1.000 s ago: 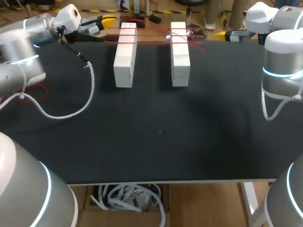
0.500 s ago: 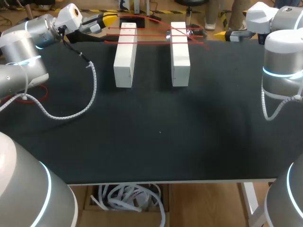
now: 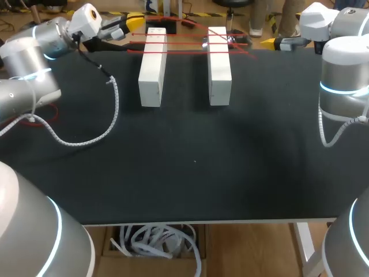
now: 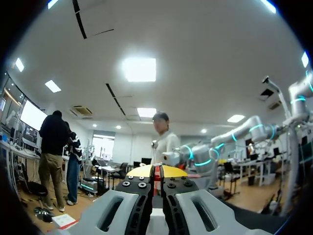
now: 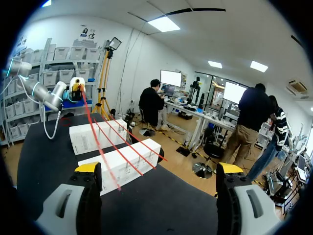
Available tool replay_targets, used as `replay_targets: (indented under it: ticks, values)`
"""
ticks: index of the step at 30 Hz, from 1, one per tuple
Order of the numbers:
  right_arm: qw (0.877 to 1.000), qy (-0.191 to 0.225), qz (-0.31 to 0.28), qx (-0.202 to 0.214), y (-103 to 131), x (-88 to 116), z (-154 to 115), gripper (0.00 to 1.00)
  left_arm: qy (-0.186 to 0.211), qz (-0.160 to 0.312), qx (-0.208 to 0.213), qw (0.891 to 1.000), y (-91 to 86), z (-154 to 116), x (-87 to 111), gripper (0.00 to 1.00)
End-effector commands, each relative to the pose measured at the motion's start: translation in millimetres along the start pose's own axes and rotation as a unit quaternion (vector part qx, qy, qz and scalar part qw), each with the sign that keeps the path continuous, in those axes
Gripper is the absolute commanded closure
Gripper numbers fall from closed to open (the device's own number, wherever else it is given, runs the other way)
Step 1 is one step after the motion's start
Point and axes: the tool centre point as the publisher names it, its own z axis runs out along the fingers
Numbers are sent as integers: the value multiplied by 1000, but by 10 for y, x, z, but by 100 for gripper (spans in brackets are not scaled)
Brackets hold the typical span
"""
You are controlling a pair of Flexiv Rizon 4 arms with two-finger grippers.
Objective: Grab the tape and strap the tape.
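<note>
Thin red tape (image 3: 184, 42) is stretched in taut strands running side to side along the far edge of the matte black surface (image 3: 190, 161). It crosses the left block (image 3: 153, 69) and the right block (image 3: 219, 69), both white, boxy and laid near-to-far. At the far left corner, my left gripper (image 4: 157, 171) is pinched closed on the tape. At the far right corner, my right gripper (image 5: 159, 169) is spread wide and holds nothing.

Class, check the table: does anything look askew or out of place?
The red tape strands lie roughly level across both white blocks, but one slants diagonally over the right block, crossing the others, and loose ends stick out past it.
</note>
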Motion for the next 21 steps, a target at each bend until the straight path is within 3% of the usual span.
replay_targets:
  ticks: [1,10,14,21]
  values:
    - [1000,0,0,1,5,-3,3,0,6,8,16,1000,94,135,-68,100]
    - [1000,0,0,1,5,-3,3,0,8,12,27,1000,113,382,-75,100]
    - [1000,0,0,1,5,-3,3,0,2,6,58,998,105,478,-77,100]
    - [1000,0,0,1,5,-3,3,0,5,8,48,999,93,607,-67,100]
